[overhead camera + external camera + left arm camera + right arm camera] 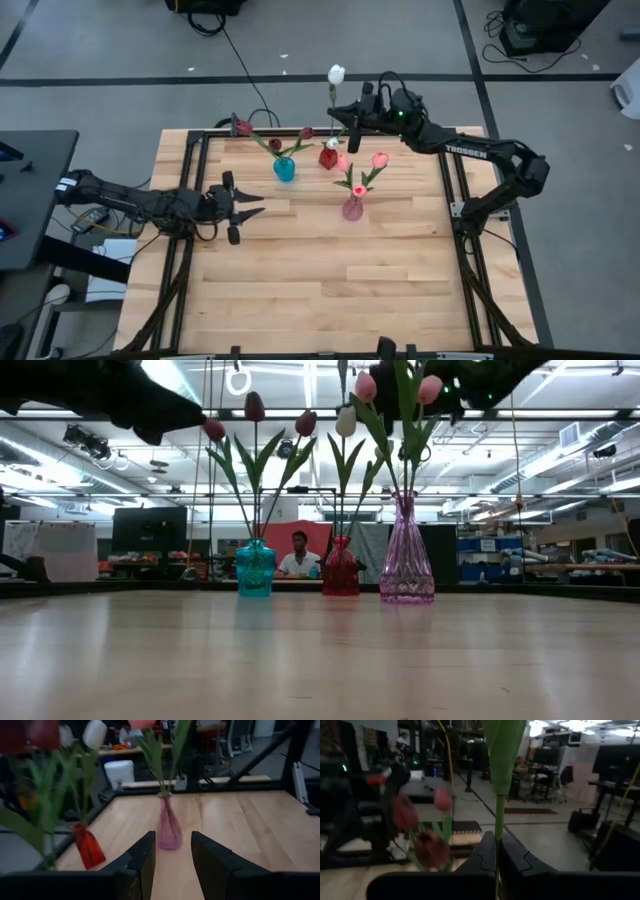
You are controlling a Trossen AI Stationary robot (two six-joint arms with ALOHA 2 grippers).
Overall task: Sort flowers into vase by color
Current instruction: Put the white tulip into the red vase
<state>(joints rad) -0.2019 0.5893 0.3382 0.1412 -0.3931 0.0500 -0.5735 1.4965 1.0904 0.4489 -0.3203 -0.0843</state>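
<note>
A white tulip (336, 73) stands upright in my shut right gripper (352, 127) over the table's far edge, above the red vase (328, 157). The red vase holds another white tulip (345, 422). Maroon tulips (275, 144) stand in the teal vase (284, 168), and pink tulips (380, 159) in the pink vase (352, 208). My left gripper (240, 205) hovers open at the table's left, pointing at the pink vase (169, 827), and touches nothing. My right gripper pinches the white tulip's green stem (498, 851) between its two fingers, below a broad leaf (503, 750). The fingers reach in level from the table's right and lie across the stem. The tulip stands upright, head above the gripper. Where its lower end sits is hidden.
The three vases stand close together at the far middle of the table. Bare wood (330, 290) lies toward the near edge. A black frame rail (450, 190) borders the right side. A person (298, 556) sits in the room beyond the table.
</note>
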